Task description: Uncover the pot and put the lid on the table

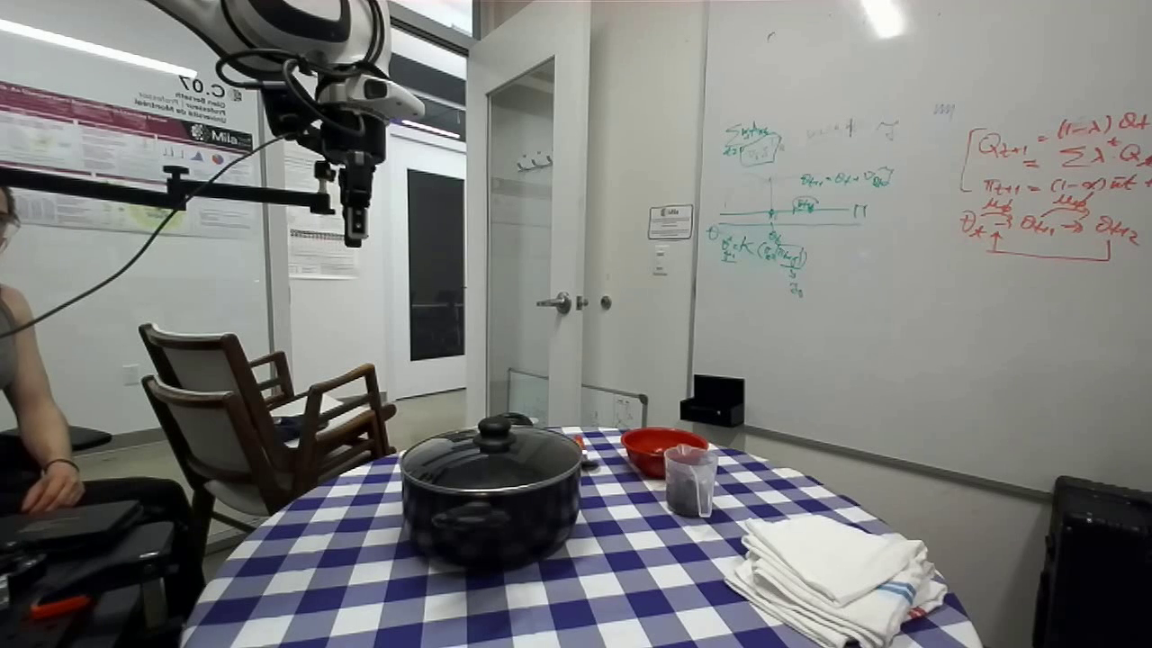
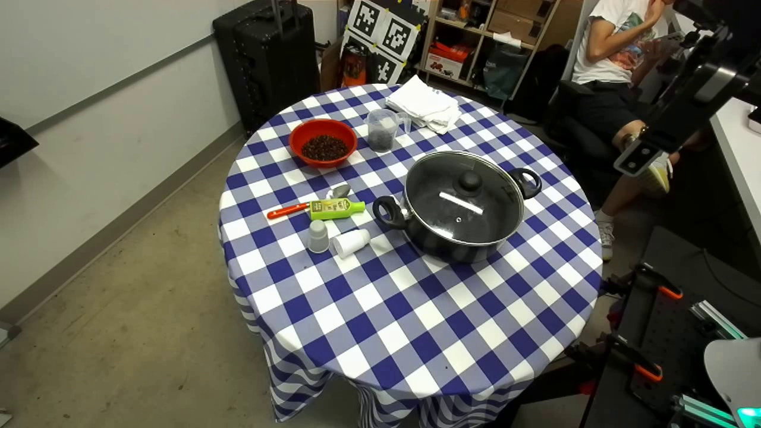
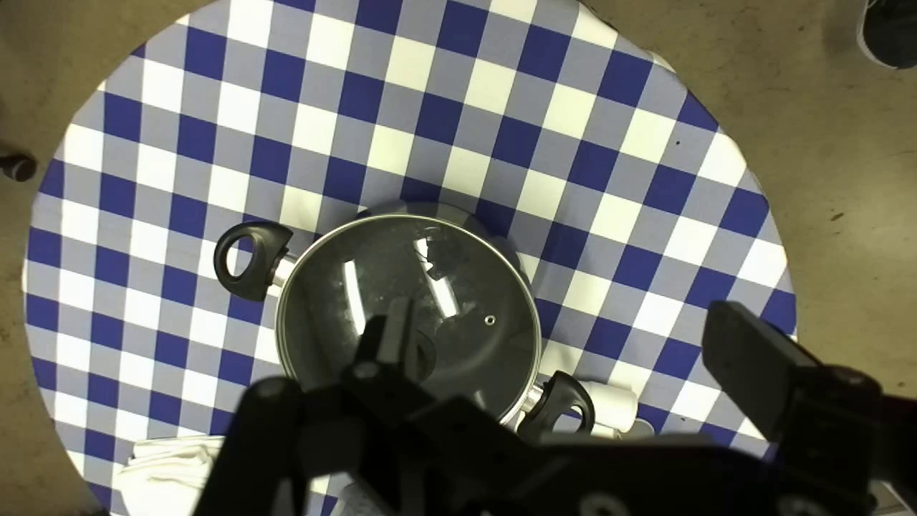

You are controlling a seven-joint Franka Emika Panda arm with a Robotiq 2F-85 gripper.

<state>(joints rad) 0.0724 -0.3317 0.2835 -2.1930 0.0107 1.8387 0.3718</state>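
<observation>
The black pot (image 1: 490, 531) stands upright on the round checked table (image 1: 630, 594); it also shows in an exterior view (image 2: 455, 249). The glass lid (image 1: 540, 459) sits on the pot, seen in both exterior views (image 2: 428, 184). Its dark knob (image 2: 469, 181) points up. In the wrist view the lid (image 3: 469, 351) is below me, and one finger partly hides the knob (image 3: 427, 356). My gripper (image 3: 566, 330) is open and empty, its fingers wide apart. In both exterior views the gripper (image 1: 355, 236) hangs high above table height, well away from the lid (image 2: 636, 159).
A red bowl (image 2: 324, 157) and a clear measuring cup (image 2: 380, 137) stand behind the pot. Folded white towels (image 1: 837, 576) lie near the edge. A green bottle (image 2: 333, 209), a red-handled utensil (image 2: 288, 211) and white shakers (image 2: 352, 242) lie beside a pot handle. People sit nearby.
</observation>
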